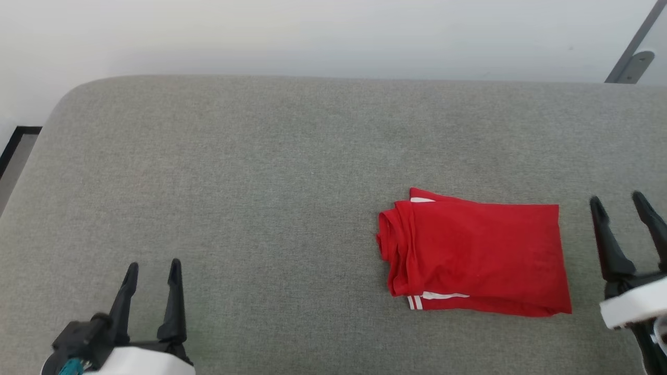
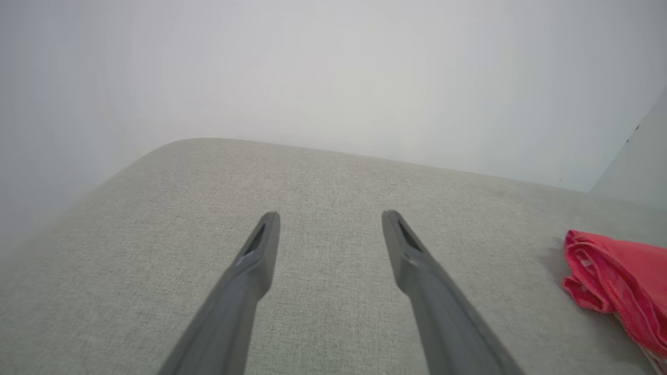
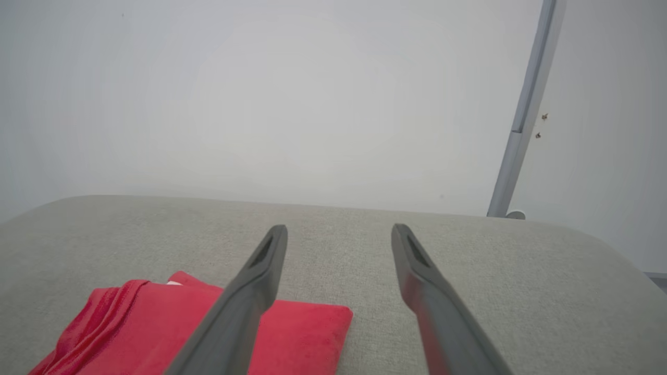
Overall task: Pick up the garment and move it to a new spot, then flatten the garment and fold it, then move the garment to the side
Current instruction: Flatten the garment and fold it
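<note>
**R gripper nearer: garment lies to its left, long axis L–R**

Both pairs of fingers stand spread wide w/ nothing between them. The left gripper (image 1: 153,264) sits low at the near-left of the grey padded surface (image 1: 260,156), tips over bare fabric. The right gripper (image 1: 617,198) sits at the far right, tips also over bare surface.

Outward from the R fingers, the garment (image 1: 474,252) is just beside them, on their left and not touching. In the right wrist view its near corner (image 3: 156,323) runs under and behind the left-hand finger. From the L fingers it is well apart, off to the right & a bit further forward. The left wrist view catches only its bunched end (image 2: 615,276) at the frame edge.

The garment lies as a compact folded rectangle, right of centre, long axis across the head view (L–R). Its rolled, layered edge faces the L arm & its squarer end faces the R arm. White stripe bits peek out at the near-left corner & far-left edge.

Judgement: the R arm has the short reach, sideways to its left onto the squarer end. The L arm would have to cross most of the surface. Can't tell from this alone if the fold is the finished one.
</note>
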You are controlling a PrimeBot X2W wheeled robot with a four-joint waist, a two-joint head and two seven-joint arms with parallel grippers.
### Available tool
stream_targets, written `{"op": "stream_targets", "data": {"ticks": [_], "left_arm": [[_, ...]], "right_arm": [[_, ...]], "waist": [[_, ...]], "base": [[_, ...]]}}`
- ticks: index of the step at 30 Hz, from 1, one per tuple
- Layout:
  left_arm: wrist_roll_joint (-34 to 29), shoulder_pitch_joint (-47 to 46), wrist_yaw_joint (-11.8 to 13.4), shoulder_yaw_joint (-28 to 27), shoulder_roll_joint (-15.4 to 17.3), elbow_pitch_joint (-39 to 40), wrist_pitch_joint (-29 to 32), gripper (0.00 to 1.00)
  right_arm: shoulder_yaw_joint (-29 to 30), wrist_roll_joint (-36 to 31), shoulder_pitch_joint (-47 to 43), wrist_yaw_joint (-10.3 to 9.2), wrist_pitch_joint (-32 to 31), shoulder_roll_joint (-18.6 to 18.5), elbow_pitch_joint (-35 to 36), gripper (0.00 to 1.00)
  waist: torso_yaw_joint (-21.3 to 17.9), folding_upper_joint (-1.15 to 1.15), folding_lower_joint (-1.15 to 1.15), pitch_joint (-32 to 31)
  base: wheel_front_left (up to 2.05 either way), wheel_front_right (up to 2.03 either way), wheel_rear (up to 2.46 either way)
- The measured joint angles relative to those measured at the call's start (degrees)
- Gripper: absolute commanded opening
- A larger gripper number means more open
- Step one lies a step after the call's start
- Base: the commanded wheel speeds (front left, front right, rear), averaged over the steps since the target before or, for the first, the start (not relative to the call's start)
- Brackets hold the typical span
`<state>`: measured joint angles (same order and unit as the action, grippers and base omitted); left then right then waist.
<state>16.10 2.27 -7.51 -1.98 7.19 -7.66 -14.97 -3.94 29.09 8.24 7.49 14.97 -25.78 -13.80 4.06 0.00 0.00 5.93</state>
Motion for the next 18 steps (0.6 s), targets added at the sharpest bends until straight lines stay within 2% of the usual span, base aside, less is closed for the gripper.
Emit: {"op": "stream_targets", "data": {"ticks": [11, 18], "left_arm": [[-0.4, 3.7, 0.0, -1.9, -1.7, 3.3, 0.0, 1.0], [-1.5, 2.8, 0.0, -1.4, -1.7, 3.5, 0.0, 1.0]], "right_arm": [[7.4, -1.7, -7.9, 0.0, 0.0, 3.5, 6.1, 1.0], [7.3, -2.3, -7.8, 0.0, -0.1, 3.7, 6.3, 1.0]], "waist": [[1.2, 0.0, 0.0, 1.2], [1.4, 0.0, 0.0, 1.7]], "base": [[0.0, 0.0, 0.0], [0.0, 0.0, 0.0]]}}
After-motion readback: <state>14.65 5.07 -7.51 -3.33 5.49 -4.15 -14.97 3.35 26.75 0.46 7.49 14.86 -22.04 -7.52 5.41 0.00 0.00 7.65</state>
